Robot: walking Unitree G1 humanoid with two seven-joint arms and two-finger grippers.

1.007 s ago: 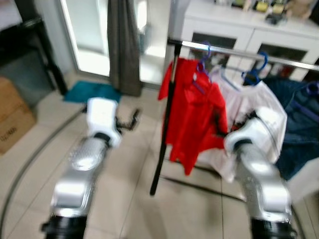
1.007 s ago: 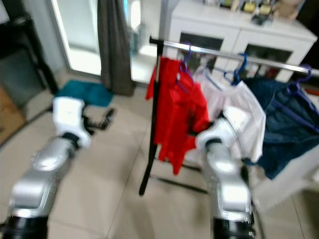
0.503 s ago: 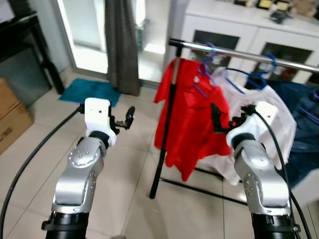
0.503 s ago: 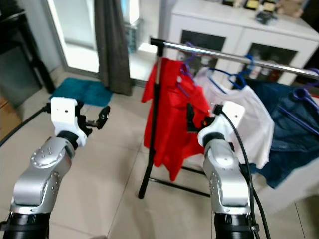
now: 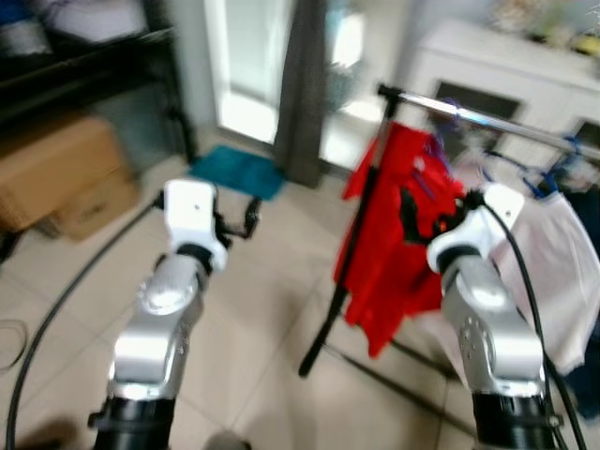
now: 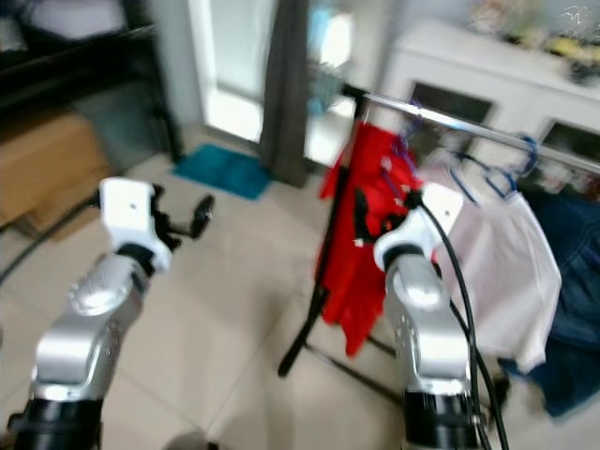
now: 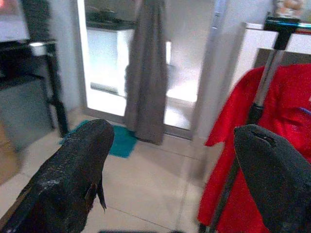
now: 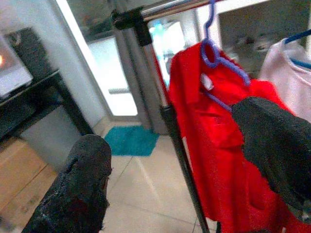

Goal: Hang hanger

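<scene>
head views blurred. clothes rack (image 5: 441, 101) stands on a tiled floor (image 5: 272, 281), silver rail on a black upright post, in front of a white cabinet (image 6: 487, 70). red shirt (image 5: 398, 244) hangs at the rail's post end on a purple hanger (image 8: 214, 53), its hook already over the rail. next along, a white shirt (image 6: 502, 272) on a blue hanger (image 6: 497, 169), then dark blue clothing (image 6: 577, 281) at the far right edge. right gripper (image 5: 419, 214) is raised in front of the red shirt, near it; contact cannot be made out. in the right wrist view its two black fingers (image 8: 82, 189) stand wide apart with nothing between them, the purple hanger and rack post seen beyond the gap. left gripper (image 5: 246, 217) is held out over bare floor, well apart from the rack, on the robot's left. in the left wrist view its fingers (image 7: 73, 174) are also spread wide and hold nothing. behind: grey curtain (image 5: 305, 84) beside a bright glass door, a teal mat (image 5: 234, 173) on the floor below it, a cardboard box (image 5: 66, 183) under a dark shelf at far left. a black cable (image 5: 66, 300) runs back from the left gripper alongside the arm.
</scene>
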